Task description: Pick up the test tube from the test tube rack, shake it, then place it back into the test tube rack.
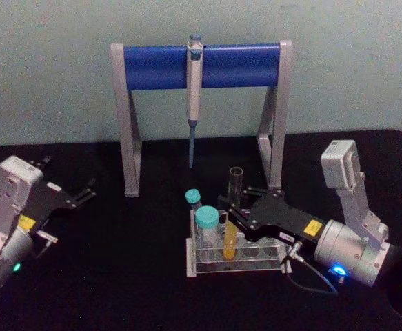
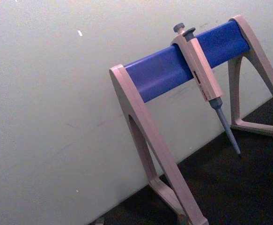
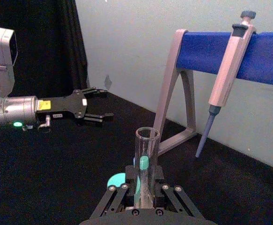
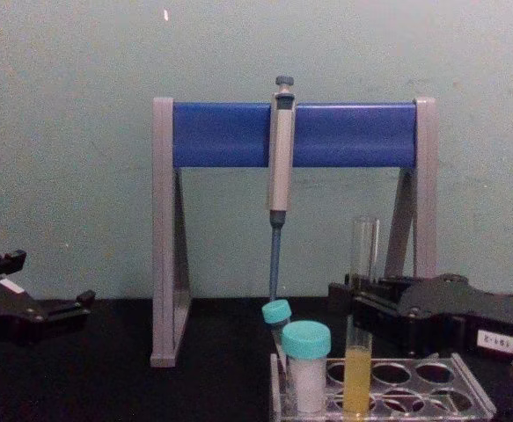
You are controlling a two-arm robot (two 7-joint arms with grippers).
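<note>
Jaws of the right gripper (image 1: 232, 210) stand one on either side of the test tube (image 1: 232, 224), at mid-height above the yellow liquid; in the right wrist view the pads (image 3: 135, 183) sit against the glass on both sides, so the tube reads as clamped, though how firmly cannot be judged. The tube stands upright in a front hole of the test tube rack (image 4: 467, 391), its round bottom down among the holes, but it appears partly raised and not yet fully seated. The grip being taken on the bare glass above the liquid is sensible: it keeps the open mouth clear and leaves the weighted lower end hanging below the jaws. Two teal-capped tubes (image 1: 205, 224) stand just beside it on the robot's left, which probably explains the approach from the right, across the rack's empty holes. The left gripper (image 1: 83, 192) hovers well apart over the black desk (image 1: 118, 276) on the robot's left, jaws apart and holding nothing; it looks parked. Behind the rack stands the pipette stand (image 1: 201, 65) with a pipette (image 1: 194, 96) hanging from its blue bar, off to the robot's left of the tube. Judgement: a straight vertical lowering is called for, and the uncapped tube must be kept steady to avoid spilling.
</note>
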